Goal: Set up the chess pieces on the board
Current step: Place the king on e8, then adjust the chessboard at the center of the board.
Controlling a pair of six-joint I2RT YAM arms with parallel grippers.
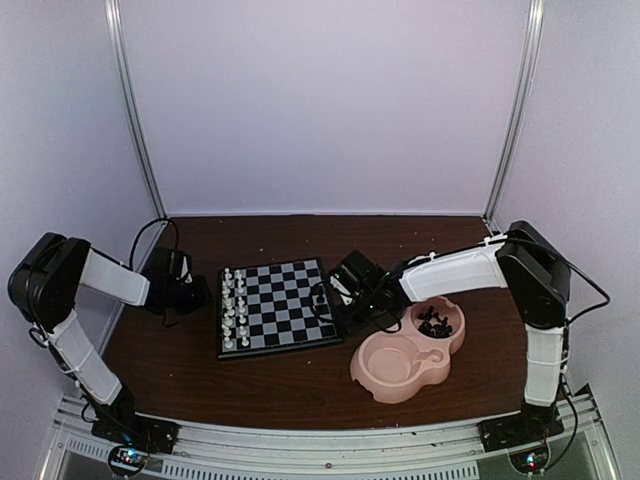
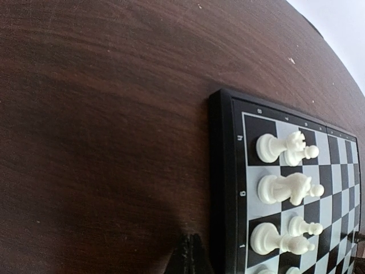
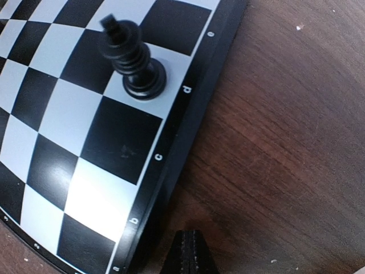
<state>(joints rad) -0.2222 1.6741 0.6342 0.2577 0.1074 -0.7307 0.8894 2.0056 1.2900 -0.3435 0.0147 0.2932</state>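
The board point(image 1: 275, 305) lies mid-table. White chess pieces point(image 1: 235, 305) fill its two left files, and the left wrist view shows several of them upright point(image 2: 285, 188). One black piece point(image 3: 134, 63) stands on a pale square at the board's right edge point(image 3: 171, 154), by the letter d; it also shows from above point(image 1: 322, 297). My left gripper point(image 2: 191, 254) is shut and empty, low over the wood just left of the board point(image 2: 228, 171). My right gripper point(image 3: 190, 254) is shut and empty too, over the wood just right of the board.
A pink double-bowl dish point(image 1: 405, 365) sits right of the board. Its far bowl holds several loose black pieces point(image 1: 435, 323). The right arm point(image 1: 460, 275) reaches across above that dish. Bare brown tabletop point(image 1: 300, 385) lies in front of the board.
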